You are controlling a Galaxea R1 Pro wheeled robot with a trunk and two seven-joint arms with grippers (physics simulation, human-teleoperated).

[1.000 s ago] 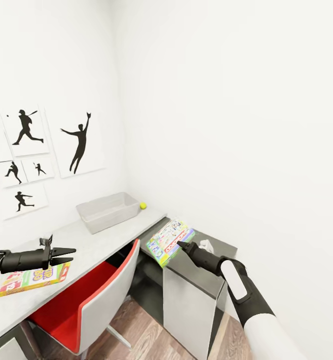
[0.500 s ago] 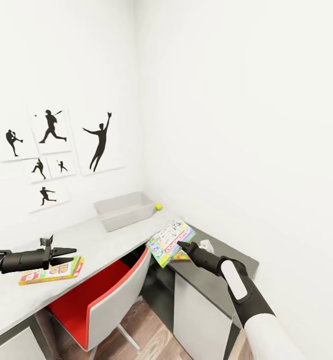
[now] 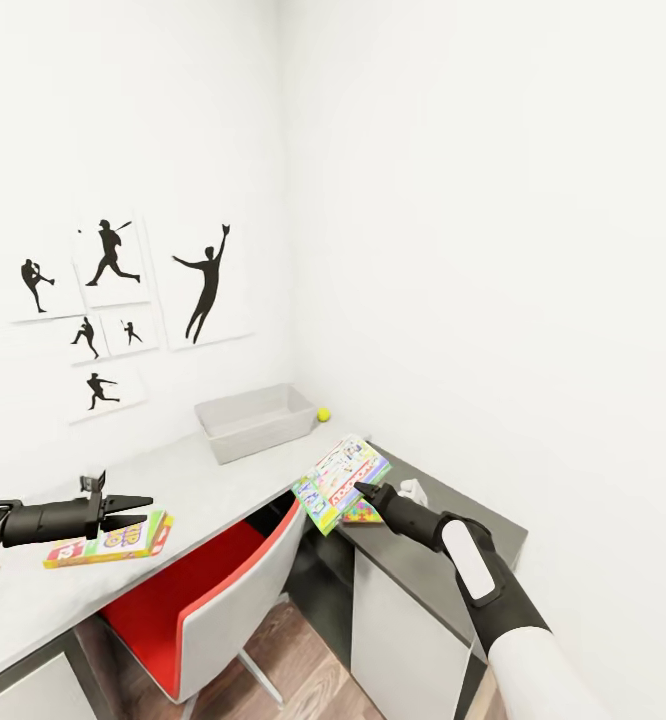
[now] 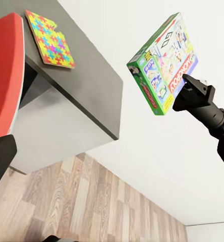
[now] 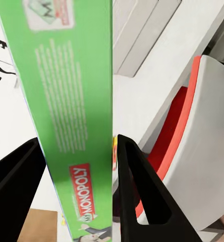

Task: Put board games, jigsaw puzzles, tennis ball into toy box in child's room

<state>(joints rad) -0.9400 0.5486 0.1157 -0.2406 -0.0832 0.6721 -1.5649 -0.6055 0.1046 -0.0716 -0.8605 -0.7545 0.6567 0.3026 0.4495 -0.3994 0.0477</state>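
Status: early stage, approx. Toy box [image 3: 256, 421] at far end of table [image 3: 203, 480], near wall corner; interior looks empty from head view, so nothing deposited yet, as far as visible.

R claw [image 3: 361, 490] clamped on Monopoly board game [image 3: 339, 482], box held on edge in air above the lower, darker table section.

L claw [image 3: 133, 509] holds nothing, fingers a little apart, hovering in front of table; second board game [image 3: 108, 540] lying flat on table.

Tennis ball [image 3: 323, 414] on table just beside toy box. Jigsaw puzzle [image 4: 49, 39] flat on the dark section. Remaining items not confirmed.
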